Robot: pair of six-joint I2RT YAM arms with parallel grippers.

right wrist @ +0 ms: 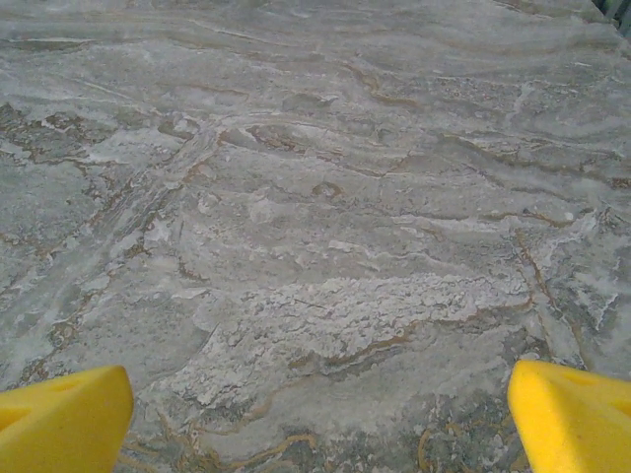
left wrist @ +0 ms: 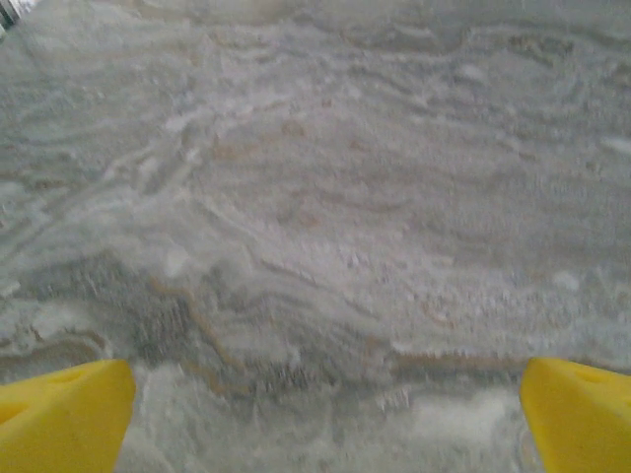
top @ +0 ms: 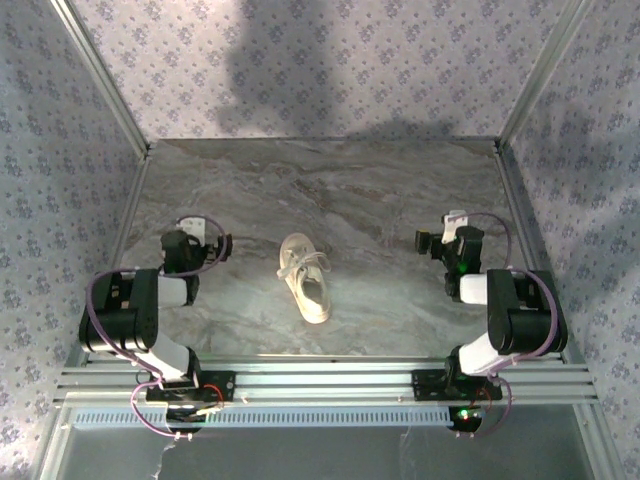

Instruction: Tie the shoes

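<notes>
The table [top: 380, 200] is looking like veined stone, grey with brown and white streaks, though up close it is reading matt and faintly grainy. The sneaker [top: 312, 292] is showing a cream-white upper with a soft, dull finish; whether it is cloth or leather I cannot tell. Its laces [top: 300, 262] are looking like thin white cord. The left gripper [left wrist: 325, 394] is carrying fingers [left wrist: 59, 419] of smooth, matt yellow plastic, and the right gripper [right wrist: 320, 394] is showing fingers [right wrist: 572, 419] of the same. The arm housings [top: 125, 315] are giving off a slight sheen, black and white. The rails [top: 330, 375] are gleaming as ribbed bare metal. The walls [top: 330, 70] are looking matt and flower-printed; cloth or paper, I cannot tell.
</notes>
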